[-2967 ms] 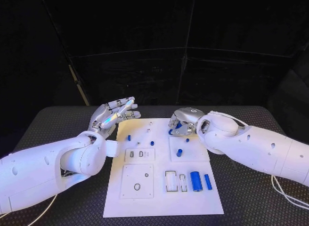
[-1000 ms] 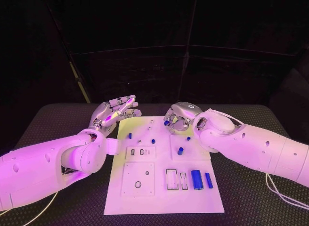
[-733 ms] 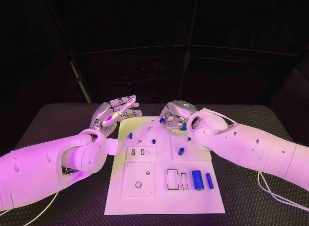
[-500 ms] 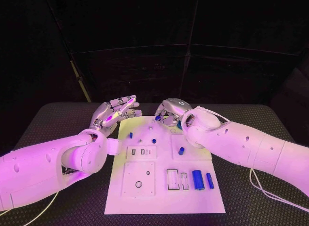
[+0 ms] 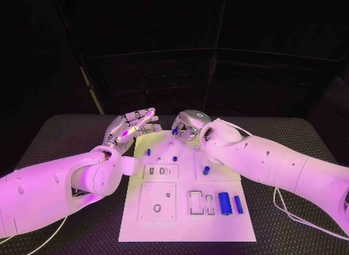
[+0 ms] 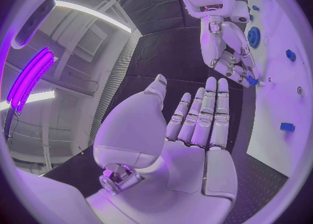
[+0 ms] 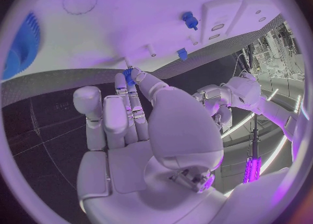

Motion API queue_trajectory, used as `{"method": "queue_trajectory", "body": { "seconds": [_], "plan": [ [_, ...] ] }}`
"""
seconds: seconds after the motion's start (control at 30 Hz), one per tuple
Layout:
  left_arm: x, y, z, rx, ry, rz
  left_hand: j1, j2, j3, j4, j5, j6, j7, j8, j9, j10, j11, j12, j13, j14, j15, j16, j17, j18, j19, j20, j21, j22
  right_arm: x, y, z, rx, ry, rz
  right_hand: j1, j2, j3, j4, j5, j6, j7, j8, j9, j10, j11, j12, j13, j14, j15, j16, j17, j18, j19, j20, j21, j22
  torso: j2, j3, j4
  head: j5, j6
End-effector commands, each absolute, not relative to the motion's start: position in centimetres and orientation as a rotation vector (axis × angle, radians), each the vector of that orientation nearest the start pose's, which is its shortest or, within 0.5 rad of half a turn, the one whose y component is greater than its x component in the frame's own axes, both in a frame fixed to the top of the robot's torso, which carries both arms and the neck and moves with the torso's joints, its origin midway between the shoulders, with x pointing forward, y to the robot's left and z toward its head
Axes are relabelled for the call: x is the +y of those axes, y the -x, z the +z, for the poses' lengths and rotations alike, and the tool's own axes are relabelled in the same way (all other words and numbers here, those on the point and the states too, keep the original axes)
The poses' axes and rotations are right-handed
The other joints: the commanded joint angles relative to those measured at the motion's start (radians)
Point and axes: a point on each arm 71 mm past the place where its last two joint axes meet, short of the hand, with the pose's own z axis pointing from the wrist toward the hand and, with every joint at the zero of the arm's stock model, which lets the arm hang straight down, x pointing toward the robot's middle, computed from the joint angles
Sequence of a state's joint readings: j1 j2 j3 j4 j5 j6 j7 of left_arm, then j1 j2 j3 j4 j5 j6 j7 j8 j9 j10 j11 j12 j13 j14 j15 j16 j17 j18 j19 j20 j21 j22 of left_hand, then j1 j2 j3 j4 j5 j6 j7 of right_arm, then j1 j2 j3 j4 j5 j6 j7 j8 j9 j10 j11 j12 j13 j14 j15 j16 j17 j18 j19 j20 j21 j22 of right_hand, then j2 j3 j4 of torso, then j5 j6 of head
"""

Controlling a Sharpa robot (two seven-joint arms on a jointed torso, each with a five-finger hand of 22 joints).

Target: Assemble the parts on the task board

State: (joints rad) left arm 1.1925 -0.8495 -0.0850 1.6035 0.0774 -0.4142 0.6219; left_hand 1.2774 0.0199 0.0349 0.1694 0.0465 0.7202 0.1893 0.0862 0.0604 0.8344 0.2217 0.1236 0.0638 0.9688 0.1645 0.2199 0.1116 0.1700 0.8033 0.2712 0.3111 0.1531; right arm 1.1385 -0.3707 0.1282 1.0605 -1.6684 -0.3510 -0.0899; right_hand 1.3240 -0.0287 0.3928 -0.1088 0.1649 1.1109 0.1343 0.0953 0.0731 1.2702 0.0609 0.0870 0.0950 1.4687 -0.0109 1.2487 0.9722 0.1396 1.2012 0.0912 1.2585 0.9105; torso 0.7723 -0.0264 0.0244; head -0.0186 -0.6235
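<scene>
The white task board (image 5: 186, 218) lies in the middle of the table. My right hand (image 5: 188, 126) hovers over the board's far edge and pinches a small blue part (image 5: 175, 131) at its fingertips (image 7: 129, 74). The left wrist view shows the same pinch on the small blue part (image 6: 250, 82). My left hand (image 5: 132, 125) is raised beside the board's far left corner, palm (image 6: 195, 130) open, fingers stretched and apart, holding nothing. Blue pegs (image 5: 148, 152) (image 5: 174, 158) (image 5: 206, 170) stand on the board. Two blue cylinders (image 5: 224, 203) (image 5: 238, 204) lie near its right edge.
A blue gear (image 7: 23, 44) sits on the board (image 7: 130, 5) close to my right hand, and shows as the gear (image 6: 253, 36) beyond that hand. White blocks with slots (image 5: 159, 171) and a round-holed plate (image 5: 156, 201) occupy the board's left half. Black matting (image 5: 67, 138) surrounds the board.
My right hand has carried the small blue part leftward along the board's far edge, closer to my left hand. The left hand has stayed in place, open.
</scene>
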Motion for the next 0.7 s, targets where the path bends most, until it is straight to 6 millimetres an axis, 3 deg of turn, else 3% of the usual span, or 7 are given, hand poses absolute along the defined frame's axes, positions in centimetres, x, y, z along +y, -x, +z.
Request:
{"method": "queue_trajectory", "body": {
  "seconds": [0.03,0.43,0.7],
  "plan": [
    [19.69,-46.95,-17.76,1.227,1.08,-1.625,0.007,0.005,0.0,-0.008,0.002,-0.003,0.084,-0.004,-0.002,-0.004,0.001,-0.006,-0.001,0.0,0.005,-0.005,-0.001,0.01,0.008,0.002,0.006,-0.001,-7.99,-55.61,-18.1,1.495,0.241,0.631,-0.003,-0.006,0.006,0.0,0.0,-0.001,0.008,0.001,0.001,-0.002,0.005,-0.007,0.001,0.013,-0.004,0.005,0.0,-0.012,0.006,0.001,0.006,0.002,0.001,-0.0007,0.003,0.0,-0.002],
    [19.76,-46.98,-17.68,1.225,1.079,-1.624,0.008,0.005,0.0,-0.009,0.002,-0.003,0.084,-0.005,-0.002,-0.004,0.002,-0.007,-0.001,-0.001,0.005,-0.006,-0.001,0.01,0.007,0.003,0.005,-0.002,-7.95,-55.53,-18.67,1.535,0.285,0.598,-0.005,-0.008,0.007,0.003,-0.001,-0.002,0.009,0.0,0.0,-0.003,0.006,-0.009,0.001,0.012,-0.004,0.004,-0.002,-0.012,0.005,0.001,0.007,0.003,0.001,-0.0011,-0.0014,0.003,-0.007],
    [19.87,-47.03,-17.65,1.223,1.078,-1.621,0.008,0.005,0.0,-0.009,0.002,-0.003,0.084,-0.005,-0.002,-0.004,0.002,-0.007,-0.001,-0.001,0.005,-0.006,-0.001,0.01,0.007,0.003,0.005,-0.002,-8.0,-55.41,-18.66,1.538,0.294,0.592,-0.007,-0.01,0.007,0.005,-0.001,-0.002,0.01,0.0,0.0,-0.003,0.007,-0.009,0.001,0.012,-0.003,0.003,-0.004,-0.013,0.005,0.002,0.008,0.003,0.001,-0.0008,0.001,0.003,-0.007]
  ]
}}
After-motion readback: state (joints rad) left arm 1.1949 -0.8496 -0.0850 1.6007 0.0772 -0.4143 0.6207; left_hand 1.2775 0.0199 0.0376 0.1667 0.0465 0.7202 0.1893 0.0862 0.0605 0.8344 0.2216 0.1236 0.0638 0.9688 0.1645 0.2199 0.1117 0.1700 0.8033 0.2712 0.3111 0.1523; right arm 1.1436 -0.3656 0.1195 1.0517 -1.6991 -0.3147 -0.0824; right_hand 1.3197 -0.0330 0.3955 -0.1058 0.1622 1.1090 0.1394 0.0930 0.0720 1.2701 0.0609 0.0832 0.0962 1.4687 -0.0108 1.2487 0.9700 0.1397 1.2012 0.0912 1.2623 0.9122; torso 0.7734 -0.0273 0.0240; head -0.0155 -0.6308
